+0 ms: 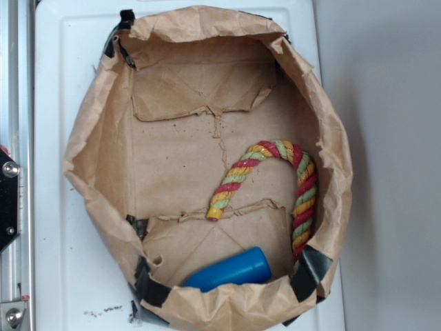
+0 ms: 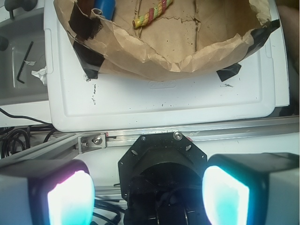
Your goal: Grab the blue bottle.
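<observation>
The blue bottle (image 1: pixel 231 270) lies on its side inside the brown paper bag (image 1: pixel 96 158), against the bag's near wall, partly hidden by the folded rim. In the wrist view only a bit of the blue bottle (image 2: pixel 104 7) shows at the top left, inside the bag (image 2: pixel 187 58). My gripper (image 2: pixel 147 197) is open, its two glowing pads (image 2: pixel 70 201) wide apart with nothing between them. It hangs over the black robot base (image 2: pixel 161 159), well outside the bag and apart from the bottle. The exterior view does not show the gripper.
A red, yellow and green twisted rope (image 1: pixel 275 172) curves through the bag beside the bottle. The bag stands on a white board (image 2: pixel 164 103), black tape at its corners. An aluminium rail (image 2: pixel 225 131) runs along the board's edge. An Allen key (image 2: pixel 26 63) lies at the left.
</observation>
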Robot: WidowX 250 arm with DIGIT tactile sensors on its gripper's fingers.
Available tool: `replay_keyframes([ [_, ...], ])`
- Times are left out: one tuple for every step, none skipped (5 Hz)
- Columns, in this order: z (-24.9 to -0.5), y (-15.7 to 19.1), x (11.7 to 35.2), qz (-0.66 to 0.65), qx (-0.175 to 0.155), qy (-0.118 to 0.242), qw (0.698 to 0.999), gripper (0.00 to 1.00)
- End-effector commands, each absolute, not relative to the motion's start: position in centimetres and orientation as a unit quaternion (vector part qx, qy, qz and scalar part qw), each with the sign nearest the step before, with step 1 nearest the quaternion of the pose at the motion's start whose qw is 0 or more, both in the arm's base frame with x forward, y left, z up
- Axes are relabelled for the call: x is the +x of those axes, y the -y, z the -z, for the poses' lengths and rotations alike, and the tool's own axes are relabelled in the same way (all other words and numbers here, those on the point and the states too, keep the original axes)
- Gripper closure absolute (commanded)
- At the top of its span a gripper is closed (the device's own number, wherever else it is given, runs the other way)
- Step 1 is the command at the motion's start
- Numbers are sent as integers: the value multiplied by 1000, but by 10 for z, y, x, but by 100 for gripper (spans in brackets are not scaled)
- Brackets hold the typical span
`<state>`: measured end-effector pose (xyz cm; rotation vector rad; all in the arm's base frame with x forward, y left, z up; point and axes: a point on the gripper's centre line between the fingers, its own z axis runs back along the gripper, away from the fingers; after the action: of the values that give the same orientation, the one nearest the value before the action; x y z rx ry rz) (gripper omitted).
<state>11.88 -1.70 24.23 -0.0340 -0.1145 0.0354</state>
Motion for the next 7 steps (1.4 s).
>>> replay_keyframes([
  [-242, 17, 119, -18, -17, 57, 998, 0],
  [-242, 32, 165, 2, -53, 39, 998, 0],
  [-232, 25, 204, -2, -100, 35, 994, 0],
  [-210, 9, 233, -29, -108, 57, 992, 0],
  [-179, -6, 256, -64, -104, 85, 989, 0],
  [-150, -12, 277, -100, -101, 87, 986, 0],
  [-129, 7, 286, -80, -141, 80, 984, 0],
])
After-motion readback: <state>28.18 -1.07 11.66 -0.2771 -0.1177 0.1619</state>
